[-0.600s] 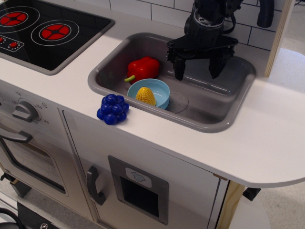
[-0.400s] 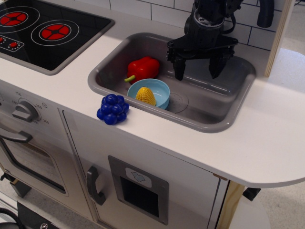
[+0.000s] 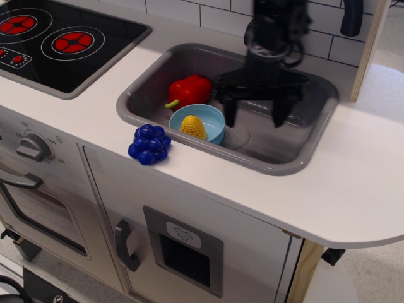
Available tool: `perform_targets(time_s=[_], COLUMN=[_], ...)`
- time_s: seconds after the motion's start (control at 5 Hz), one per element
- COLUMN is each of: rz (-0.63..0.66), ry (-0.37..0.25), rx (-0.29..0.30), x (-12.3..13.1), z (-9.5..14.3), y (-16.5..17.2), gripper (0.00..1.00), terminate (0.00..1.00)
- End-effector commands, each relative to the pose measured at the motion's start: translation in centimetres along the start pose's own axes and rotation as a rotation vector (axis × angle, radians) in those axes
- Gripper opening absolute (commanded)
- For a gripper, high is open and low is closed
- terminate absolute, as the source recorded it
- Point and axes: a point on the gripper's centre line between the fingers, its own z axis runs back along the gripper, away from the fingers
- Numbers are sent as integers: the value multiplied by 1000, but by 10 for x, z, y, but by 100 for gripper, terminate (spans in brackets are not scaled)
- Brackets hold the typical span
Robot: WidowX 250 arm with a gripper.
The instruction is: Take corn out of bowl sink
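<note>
**White toy kitchen against a tiled wall**

A white counter [image 3: 353, 189] runs across the unit, with a black stovetop [image 3: 57, 38] set in at far left. White wall tiles [image 3: 221, 12] line the back. Below sit an oven knob [image 3: 31, 148], a grey door handle [image 3: 123, 246] and a light wooden post [image 3: 372, 44].

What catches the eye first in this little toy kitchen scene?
Probably the black robot hand, open and hanging low inside the grey sink. Just beside it sits a yellow corn in a light blue bowl, with a red pepper behind. A blue grape cluster rests on the white counter's front edge.
</note>
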Motion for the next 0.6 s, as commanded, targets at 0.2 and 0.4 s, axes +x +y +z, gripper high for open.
perform_targets(time_s=[0.2,0.4], rz=[-38,-84], ry=[-101,-81], rx=[-22,-11], x=[37,33], z=[29,19], y=[52,55], gripper=[100,100], terminate=[0,0])
